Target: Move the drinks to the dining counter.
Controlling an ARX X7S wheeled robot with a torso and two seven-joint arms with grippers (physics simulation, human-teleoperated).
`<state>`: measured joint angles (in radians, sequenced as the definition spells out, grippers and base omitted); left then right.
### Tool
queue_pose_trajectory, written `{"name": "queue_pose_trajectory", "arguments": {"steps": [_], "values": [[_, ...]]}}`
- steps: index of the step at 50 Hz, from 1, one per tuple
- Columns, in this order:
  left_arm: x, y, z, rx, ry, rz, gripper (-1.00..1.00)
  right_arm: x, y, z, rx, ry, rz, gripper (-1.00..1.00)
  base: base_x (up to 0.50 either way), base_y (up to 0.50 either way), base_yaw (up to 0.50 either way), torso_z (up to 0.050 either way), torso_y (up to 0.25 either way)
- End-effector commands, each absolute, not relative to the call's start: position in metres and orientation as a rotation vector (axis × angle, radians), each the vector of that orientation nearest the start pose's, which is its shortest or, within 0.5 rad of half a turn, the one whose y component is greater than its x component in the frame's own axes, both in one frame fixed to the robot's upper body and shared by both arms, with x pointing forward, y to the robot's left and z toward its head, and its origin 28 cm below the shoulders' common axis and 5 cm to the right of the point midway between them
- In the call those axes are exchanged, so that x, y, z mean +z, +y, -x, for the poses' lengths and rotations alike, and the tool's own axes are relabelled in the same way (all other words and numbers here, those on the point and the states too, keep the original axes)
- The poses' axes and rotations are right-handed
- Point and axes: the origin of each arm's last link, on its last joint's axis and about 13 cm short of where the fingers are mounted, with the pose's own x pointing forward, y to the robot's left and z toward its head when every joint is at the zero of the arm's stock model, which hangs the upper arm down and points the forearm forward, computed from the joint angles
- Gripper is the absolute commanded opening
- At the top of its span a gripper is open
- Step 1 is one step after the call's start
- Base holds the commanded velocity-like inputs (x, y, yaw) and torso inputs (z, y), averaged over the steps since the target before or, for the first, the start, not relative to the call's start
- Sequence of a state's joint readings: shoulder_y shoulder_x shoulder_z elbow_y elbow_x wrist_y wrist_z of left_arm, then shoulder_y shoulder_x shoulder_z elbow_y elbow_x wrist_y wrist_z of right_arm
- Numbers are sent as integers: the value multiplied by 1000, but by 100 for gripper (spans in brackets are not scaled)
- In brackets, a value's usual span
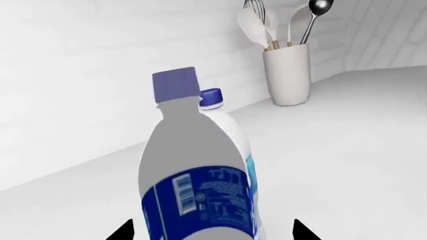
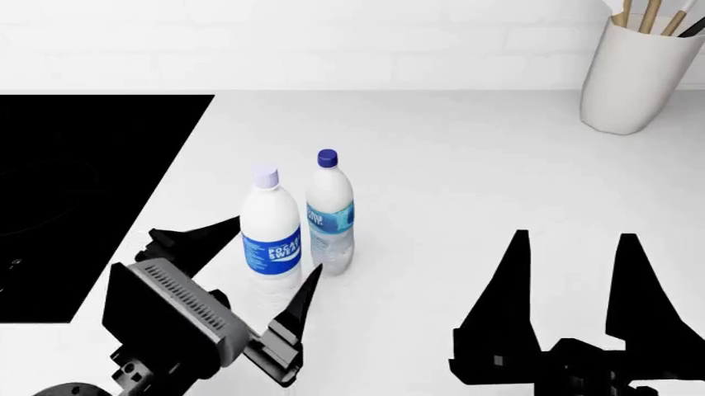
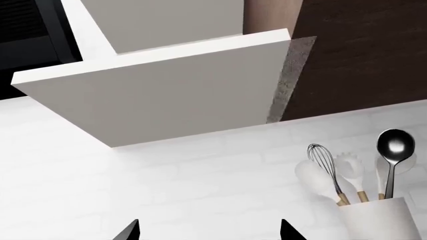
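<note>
Both drinks stand upright and close together mid-worktop [image 2: 463, 165], the Pocari Sweat bottle [image 2: 270, 239] between the left end effector's [image 2: 248, 264] spread fingers, probably light, slick and squeezable, best gripped at its label; clear bottle [image 2: 329, 216] crowds its 2 o'clock, right end effector [image 2: 573, 272] released, utensil crock [image 2: 633, 78] far off.

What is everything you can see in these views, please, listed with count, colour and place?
Pocari Sweat bottle: one, milky white with blue label and lilac cap, upright on the worktop between the left pincer's fingers.
Clear bottle: one, dark blue cap, upright close beside the first.
Utensil crock: one, white, far right by the wall, holding a whisk, spoon and spatulas.
Cooktop: one, black, left.
Worktop: one, white.
Wall cabinet: one, white, overhead.
Left pincer: black, open around the Pocari bottle.
Right pincer: black, open, empty.
</note>
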<state>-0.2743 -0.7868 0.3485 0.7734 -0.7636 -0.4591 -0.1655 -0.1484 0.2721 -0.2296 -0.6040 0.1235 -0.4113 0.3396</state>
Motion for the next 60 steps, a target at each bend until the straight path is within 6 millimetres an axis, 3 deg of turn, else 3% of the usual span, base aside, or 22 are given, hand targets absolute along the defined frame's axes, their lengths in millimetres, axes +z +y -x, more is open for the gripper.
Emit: {"name": "queue_pose_trajectory", "arguments": {"steps": [1,9,10,27,41,60], "values": [[170,234,-191,-595,-112,-175,100,133,-89,-156,28,-785,-156,100,0,0,0,0,0],[170,235,-190,-594,-87,-167,100,133,-89,-157,27,-785,-156,100,0,0,0,0,0],[169,236,-189,-603,-77,-166,-100,133,-89,-157,28,-785,-156,100,0,0,0,0,0],[169,238,-190,-577,-76,-157,-100,132,-88,-157,28,-780,-152,100,0,0,0,0,0],[198,255,-184,-436,-228,-121,-100,149,-90,-150,95,-801,-129,100,0,0,0,0,0],[207,264,-173,-368,-284,-128,-100,161,-88,-157,292,-639,-115,100,0,0,0,0,0]]}}
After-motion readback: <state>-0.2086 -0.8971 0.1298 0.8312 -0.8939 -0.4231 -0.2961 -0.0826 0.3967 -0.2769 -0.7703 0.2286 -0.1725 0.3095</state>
